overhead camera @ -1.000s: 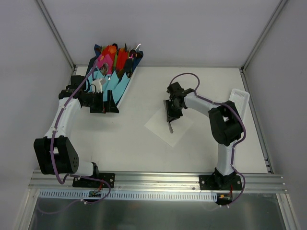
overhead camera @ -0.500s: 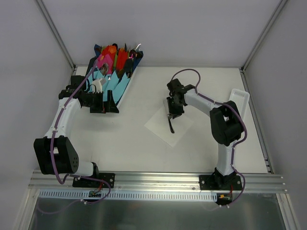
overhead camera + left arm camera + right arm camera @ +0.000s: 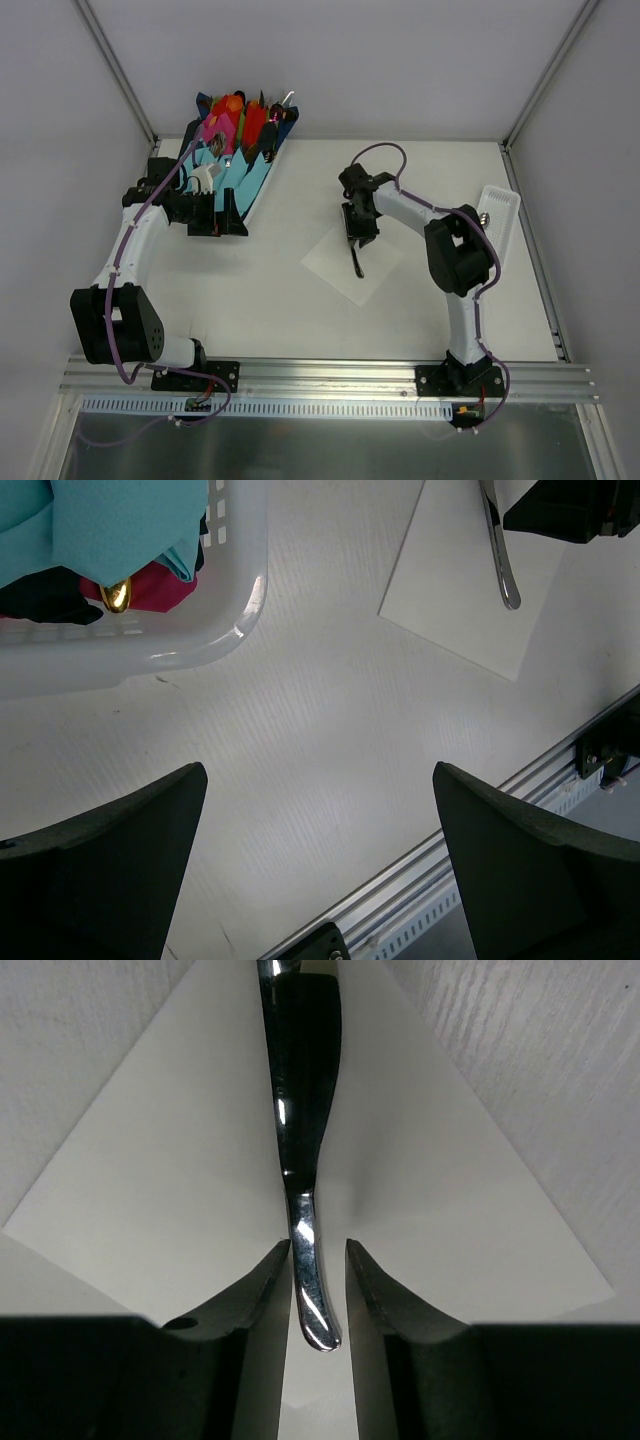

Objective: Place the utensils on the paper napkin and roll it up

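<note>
The white paper napkin (image 3: 335,262) lies flat near the table's middle, one corner toward the front. One slender shiny dark utensil (image 3: 356,262) lies along it. My right gripper (image 3: 358,236) hovers over the utensil's far end. In the right wrist view the fingers (image 3: 262,1290) stand slightly apart on either side of the handle tip (image 3: 312,1310), with a gap showing, so the gripper is open around it, above the napkin (image 3: 150,1190). My left gripper (image 3: 222,218) stays wide open and empty at the left beside the basket; its wrist view shows the napkin (image 3: 450,590) and the utensil (image 3: 500,555).
A white basket (image 3: 225,640) at the back left holds light-blue, pink and red napkin bundles (image 3: 238,140) with more cutlery. A white ribbed tray (image 3: 500,212) leans at the right edge. The aluminium rail (image 3: 320,375) runs along the near edge.
My right gripper's fingers have parted from the utensil, which now rests on the napkin, and the gripper has drawn back a little toward the far side. The left arm has not moved.
</note>
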